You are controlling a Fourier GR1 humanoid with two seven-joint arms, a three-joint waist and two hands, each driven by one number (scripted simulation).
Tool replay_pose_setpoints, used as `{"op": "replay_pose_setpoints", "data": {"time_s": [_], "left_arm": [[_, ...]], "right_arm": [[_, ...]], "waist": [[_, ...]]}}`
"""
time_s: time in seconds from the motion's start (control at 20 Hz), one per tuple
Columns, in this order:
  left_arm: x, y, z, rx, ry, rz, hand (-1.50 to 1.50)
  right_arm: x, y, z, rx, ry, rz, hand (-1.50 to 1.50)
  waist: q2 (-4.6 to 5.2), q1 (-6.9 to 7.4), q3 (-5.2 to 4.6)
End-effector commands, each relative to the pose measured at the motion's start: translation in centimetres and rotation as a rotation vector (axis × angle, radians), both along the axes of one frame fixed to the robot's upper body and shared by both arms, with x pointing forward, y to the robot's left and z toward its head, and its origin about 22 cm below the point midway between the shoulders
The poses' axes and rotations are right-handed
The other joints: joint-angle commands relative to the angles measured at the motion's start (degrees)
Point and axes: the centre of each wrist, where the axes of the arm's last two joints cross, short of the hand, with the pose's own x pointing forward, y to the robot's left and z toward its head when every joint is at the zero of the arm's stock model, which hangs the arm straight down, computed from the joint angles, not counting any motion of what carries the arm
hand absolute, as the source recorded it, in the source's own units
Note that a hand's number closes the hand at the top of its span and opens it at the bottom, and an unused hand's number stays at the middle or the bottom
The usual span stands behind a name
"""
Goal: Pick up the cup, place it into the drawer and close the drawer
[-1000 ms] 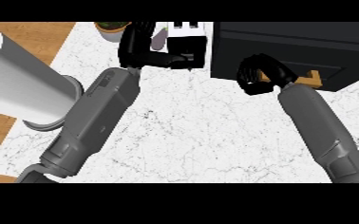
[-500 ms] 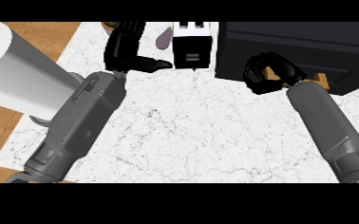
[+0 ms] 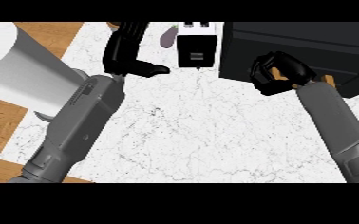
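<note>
Although most of it is hidden, the drawer's handle is judged to be the tan thing glimpsed between the curled fingers of the right hand (image 3: 279, 72), right of centre in the frame. That hand is clenched around it and is seen over the lower left corner of the black block at the upper right, taken to be the drawer (image 3: 308, 42). The cup is out of sight, and whether it is inside the drawer cannot be told from view.

The pick-up is judged done. Setting the cup down and letting it go are judged done, and the drawer looks closed.

The left hand (image 3: 127, 52) is seen at the upper left with nothing in it, fingers nearly straight and pointing up the frame, thumb stuck out to the right. It is kept apart from the small black-and-white box (image 3: 196, 50) at top centre, beside which an eggplant (image 3: 168, 36) is seen. A large grey cylinder (image 3: 28, 71) is cut off at the left edge of the marble counter (image 3: 196, 137).

Compared with a second ago, the left hand has been drawn back from the box and its fingers straightened, so that the box's front is now uncovered. The right hand is hardly shifted and remains clenched.
</note>
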Motion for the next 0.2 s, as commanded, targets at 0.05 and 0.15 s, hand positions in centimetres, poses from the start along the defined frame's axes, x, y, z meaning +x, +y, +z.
{"op": "replay_pose_setpoints", "data": {"time_s": [0.05, 0.15], "left_arm": [[-0.26, 0.75, -0.34, 0.003, 0.007, -0.008, -1.5], [-0.43, 0.72, -0.62, -0.01, 0.005, -0.016, -1.5]], "right_arm": [[2.77, -3.45, 8.77, -0.06, -0.213, -0.212, 1.5], [2.82, -3.53, 9.38, -0.066, -0.216, -0.207, 1.5]], "waist": [[0.68, 2.31, -0.78], [0.72, 2.05, -0.9]]}}
